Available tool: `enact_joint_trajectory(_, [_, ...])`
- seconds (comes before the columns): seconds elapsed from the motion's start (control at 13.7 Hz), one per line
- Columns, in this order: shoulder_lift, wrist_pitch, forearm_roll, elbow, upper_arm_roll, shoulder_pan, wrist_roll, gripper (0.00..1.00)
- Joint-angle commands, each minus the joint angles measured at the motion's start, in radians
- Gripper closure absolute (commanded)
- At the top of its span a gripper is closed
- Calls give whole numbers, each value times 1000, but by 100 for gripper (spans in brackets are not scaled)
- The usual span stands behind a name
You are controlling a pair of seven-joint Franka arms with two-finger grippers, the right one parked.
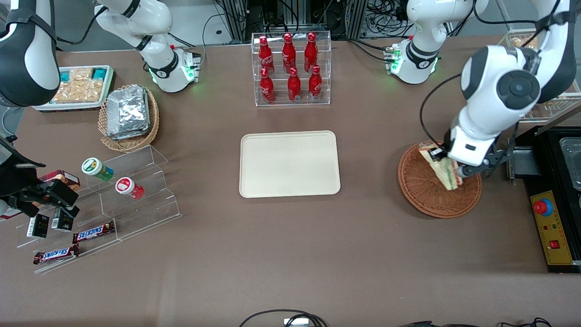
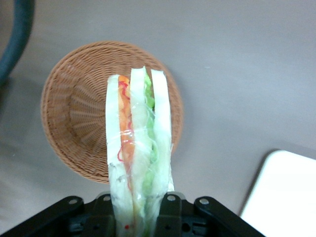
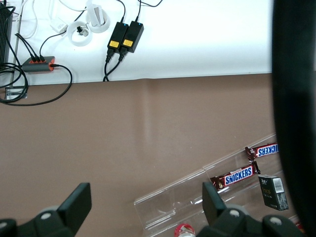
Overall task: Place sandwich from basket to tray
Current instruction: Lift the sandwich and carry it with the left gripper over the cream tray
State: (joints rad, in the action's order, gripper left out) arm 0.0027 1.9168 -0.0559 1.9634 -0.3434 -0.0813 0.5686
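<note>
My gripper (image 2: 140,210) is closed on the sandwich (image 2: 138,148) and holds it in the air above the basket (image 2: 74,118). The sandwich is a thin wedge in clear wrap, with three white bread slices, an orange layer and a green layer between them. The basket under it is round, reddish-brown wicker, and nothing lies inside. The cream tray (image 1: 289,163) lies flat on the brown table (image 1: 290,254), well apart from the basket, toward the parked arm's end. Farther from the front camera than the tray stands a clear rack of red bottles (image 1: 290,68).
</note>
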Motion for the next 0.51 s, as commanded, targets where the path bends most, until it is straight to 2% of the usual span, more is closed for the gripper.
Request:
enact_joint_trajectory(0.0, [72,-30,-13,-102,-84,-2,-21,100])
enact_joint_trajectory(0.29, [147,-29,-93,-150,-232,9,-36,100])
enact_joint_trajectory(0.44, [212,-24,-101,-187,-258,72,-49,100])
